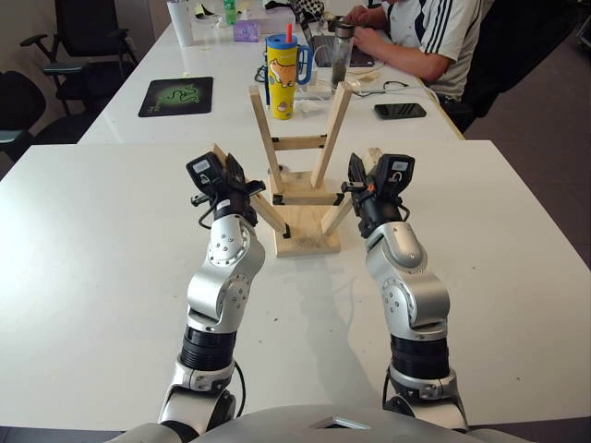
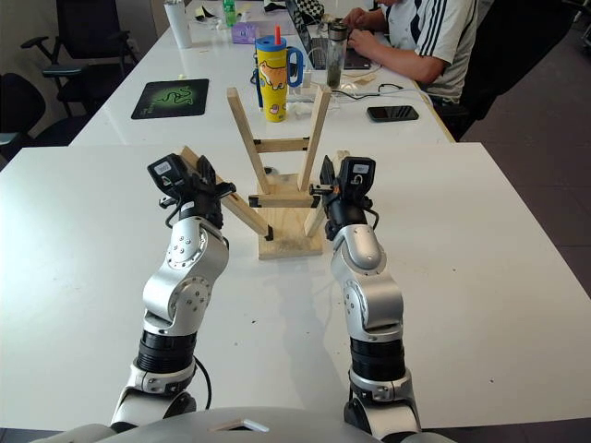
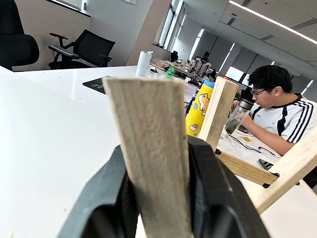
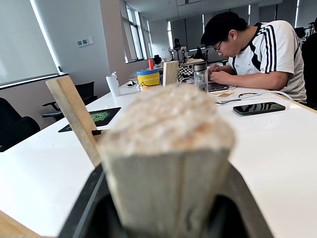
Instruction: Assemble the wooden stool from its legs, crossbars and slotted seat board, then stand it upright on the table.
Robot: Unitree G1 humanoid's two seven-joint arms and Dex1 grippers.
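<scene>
The wooden stool (image 1: 307, 242) lies upside down at the table's middle, its seat board flat on the white surface and its legs splayed upward. Two far legs (image 1: 267, 138) stand joined by a crossbar (image 1: 299, 143), and a lower crossbar (image 1: 309, 197) runs between the near legs. My left gripper (image 1: 242, 187) is shut on the near-left leg (image 3: 153, 148), whose end sticks out past the black fingers (image 3: 101, 203). My right gripper (image 1: 355, 185) is shut on the near-right leg (image 4: 168, 148), gripping it near its top end.
Behind the stool on the adjoining table stand a yellow cup (image 1: 284, 63) and a dark bottle (image 1: 343, 51); a black mat (image 1: 176, 96) and a phone (image 1: 400, 111) lie there too. A person works at a laptop at the far right. Bare table lies on both sides of the stool.
</scene>
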